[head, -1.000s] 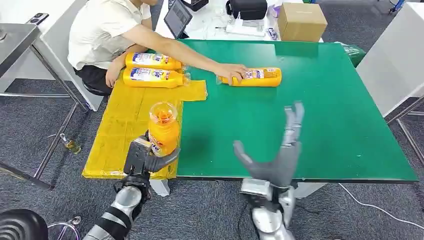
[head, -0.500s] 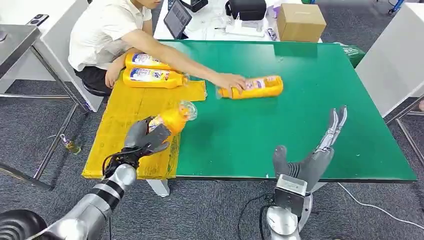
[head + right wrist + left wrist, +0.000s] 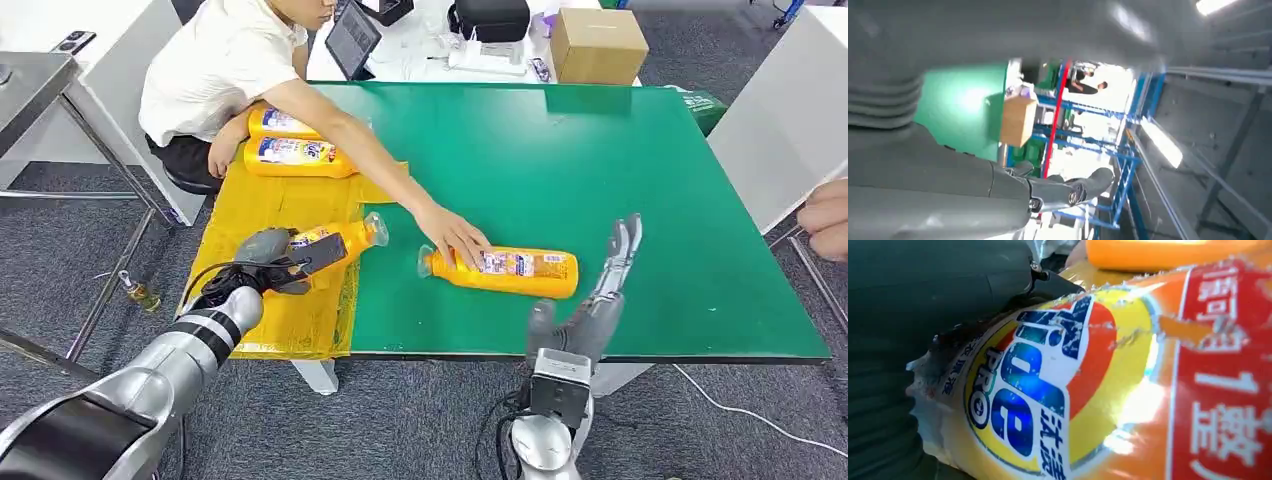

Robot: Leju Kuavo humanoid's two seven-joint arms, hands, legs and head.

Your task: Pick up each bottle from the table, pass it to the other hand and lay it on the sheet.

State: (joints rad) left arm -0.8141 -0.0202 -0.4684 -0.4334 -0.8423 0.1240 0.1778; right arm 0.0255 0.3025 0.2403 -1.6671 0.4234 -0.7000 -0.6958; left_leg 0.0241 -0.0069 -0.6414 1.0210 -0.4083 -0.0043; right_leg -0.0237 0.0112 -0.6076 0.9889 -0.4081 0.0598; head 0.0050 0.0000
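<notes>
My left hand [image 3: 272,258] grips an orange bottle [image 3: 340,240] by its base. The bottle lies on its side low over the yellow sheet [image 3: 265,315], its clear cap toward the green table [image 3: 640,170]. In the left wrist view its blue and red label [image 3: 1088,390] sits against my dark fingers [image 3: 923,300]. A second orange bottle [image 3: 515,272] lies on the green table near the front edge, with a person's hand [image 3: 455,235] on its neck end. My right hand [image 3: 598,300] stands open just right of it, fingers up, and it is seen open from behind [image 3: 998,185].
Two more bottles [image 3: 298,155] lie at the sheet's far end, beside the seated person [image 3: 220,70]. A cardboard box [image 3: 598,45], a tablet [image 3: 355,38] and a black bag [image 3: 490,18] stand beyond the table. Another person's hand [image 3: 828,218] shows at the right edge.
My left hand has tipped its bottle from upright to lying and lowered it over the sheet. The person has slid the other bottle to the front edge. My right hand swung right, then back left.
</notes>
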